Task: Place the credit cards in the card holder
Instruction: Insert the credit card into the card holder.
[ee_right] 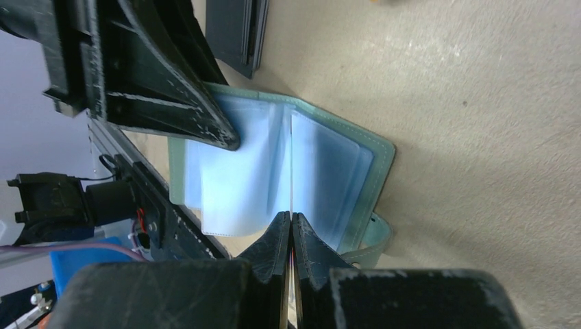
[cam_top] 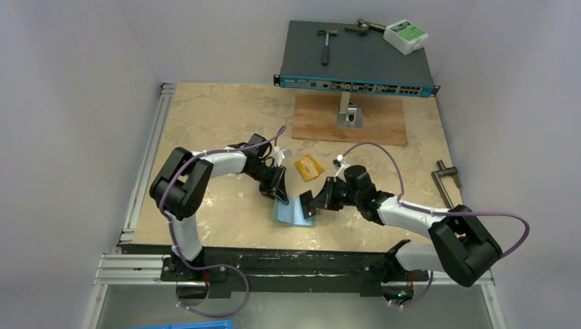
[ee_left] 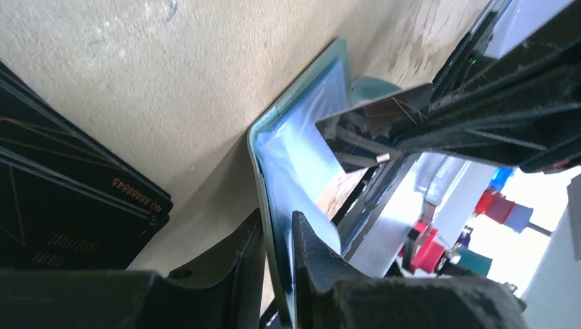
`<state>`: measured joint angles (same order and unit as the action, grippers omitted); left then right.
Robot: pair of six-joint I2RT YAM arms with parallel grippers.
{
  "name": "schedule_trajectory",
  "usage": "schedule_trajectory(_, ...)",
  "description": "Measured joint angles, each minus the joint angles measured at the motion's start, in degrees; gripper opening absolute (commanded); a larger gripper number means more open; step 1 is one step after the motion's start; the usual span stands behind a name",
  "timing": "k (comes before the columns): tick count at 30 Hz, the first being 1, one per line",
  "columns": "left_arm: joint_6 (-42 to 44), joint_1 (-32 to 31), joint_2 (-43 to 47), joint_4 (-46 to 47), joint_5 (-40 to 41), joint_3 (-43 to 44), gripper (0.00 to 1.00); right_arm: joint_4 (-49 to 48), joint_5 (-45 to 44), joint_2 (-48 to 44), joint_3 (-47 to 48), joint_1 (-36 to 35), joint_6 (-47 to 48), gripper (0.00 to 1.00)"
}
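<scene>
The card holder [ee_right: 336, 171] lies open on the desk [cam_top: 205, 116]. The left claw [ee_left: 277, 229] pinches its cover steady, and the right claw [ee_right: 291, 221] clamps a black card [ee_left: 373, 127] for insertion.

Both arms bend inward to the card holder [cam_top: 294, 214]. The left gripper [cam_top: 281, 197] pinches its left edge, and the right gripper [cam_top: 309, 203] clamps a black credit card [ee_left: 373, 113] over it.

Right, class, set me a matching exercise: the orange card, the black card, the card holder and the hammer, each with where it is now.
1 orange card
2 black card
3 card holder
4 hammer

A on the dark box at the back
B lying open, pinched by the left fingers
C flat on the table, untouched
D held in the right fingers

Pairs: 1-C, 2-D, 3-B, 4-A
</scene>
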<state>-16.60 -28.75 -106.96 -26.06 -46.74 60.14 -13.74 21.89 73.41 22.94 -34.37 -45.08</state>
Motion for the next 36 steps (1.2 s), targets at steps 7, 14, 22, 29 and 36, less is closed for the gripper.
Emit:
schedule_trajectory(7,-7.63,-1.29,-0.13,7.30,-0.17,-2.47,0.21,1.36,-1.03,-1.88,1.05,0.33,0.07,0.00)
schedule_trajectory(14,-6.12,-0.17,0.46,5.51,1.51,-2.80,0.35,-1.75,0.26,1.27,0.96,0.22,-1.92,0.00)
schedule_trajectory(22,3.85,0.61,2.25,-3.80,4.26,-0.50,0.43,-5.62,1.97,5.25,0.17,-2.29,-3.50,0.00)
schedule_trajectory(29,9.86,0.61,2.32,-9.42,5.35,1.18,0.51,-6.73,2.14,9.25,2.34,-6.47,-3.34,0.00)
schedule_trajectory(36,17.53,0.68,4.94,-16.85,7.08,4.79,0.51,-3.93,0.00,9.57,5.16,-8.59,-1.42,0.00)
